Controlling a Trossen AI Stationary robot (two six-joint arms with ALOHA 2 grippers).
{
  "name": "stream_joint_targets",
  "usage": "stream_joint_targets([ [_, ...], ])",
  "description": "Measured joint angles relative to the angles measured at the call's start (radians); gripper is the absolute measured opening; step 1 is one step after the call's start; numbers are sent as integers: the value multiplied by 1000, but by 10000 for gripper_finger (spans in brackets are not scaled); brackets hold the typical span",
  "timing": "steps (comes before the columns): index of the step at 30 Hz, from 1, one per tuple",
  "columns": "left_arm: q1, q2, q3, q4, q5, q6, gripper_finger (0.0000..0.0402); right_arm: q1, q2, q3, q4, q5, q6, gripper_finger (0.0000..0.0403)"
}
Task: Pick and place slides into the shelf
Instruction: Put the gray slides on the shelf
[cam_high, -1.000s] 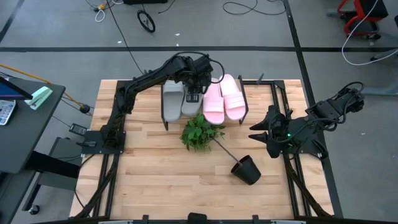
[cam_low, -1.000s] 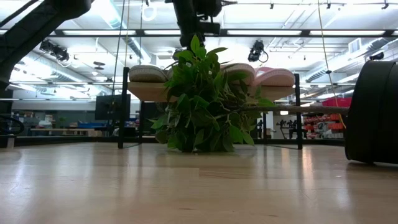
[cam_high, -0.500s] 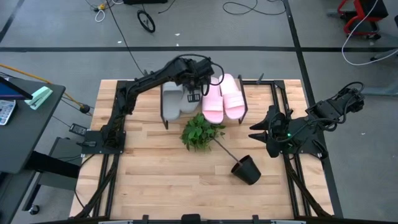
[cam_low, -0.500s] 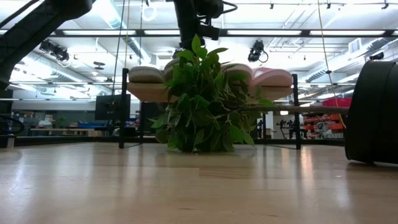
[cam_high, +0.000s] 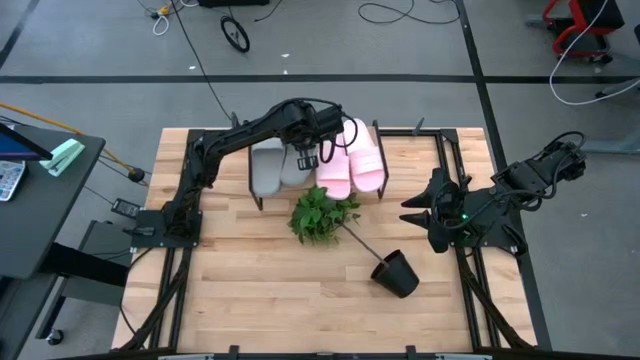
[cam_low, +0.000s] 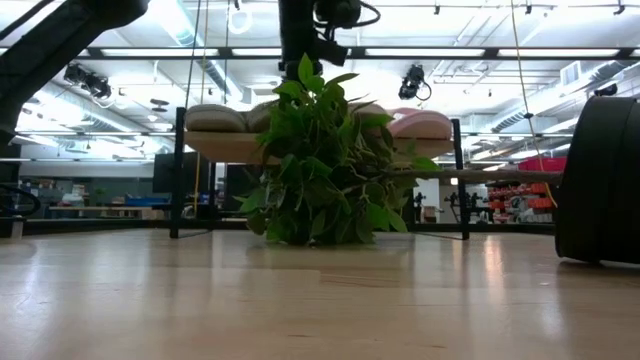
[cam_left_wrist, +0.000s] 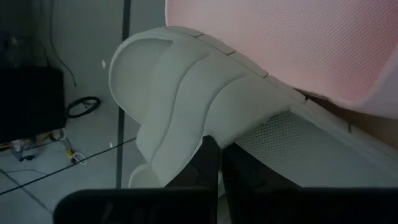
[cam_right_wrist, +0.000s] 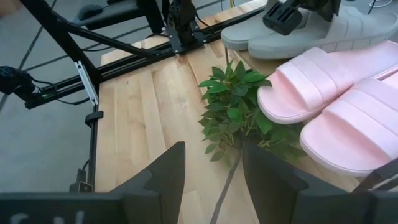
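Now from above we see the left gripper (cam_high: 308, 152) over the grey slides (cam_high: 277, 168) beside the pink slides (cam_high: 350, 167) on the shelf (cam_high: 262, 199), low down the plant (cam_low: 322, 165) screens them, its wrist shows fingers pinched shut on a grey strap, while the right gripper (cam_right_wrist: 211, 180) waits open over the worktop (cam_high: 250, 280).

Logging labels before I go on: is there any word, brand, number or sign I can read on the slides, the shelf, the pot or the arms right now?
None can be read.
The grey slides and pink slides: plain straps, no brand visible.
The shelf and black pot: no markings.
The left gripper carries a small white patch, too small to read.
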Motion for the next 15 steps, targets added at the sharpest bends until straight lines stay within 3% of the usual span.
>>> stream_joint_targets([
  [15,12,-71,1,-41,-45,-120,9,0,0,0,0,0,3,164],
])
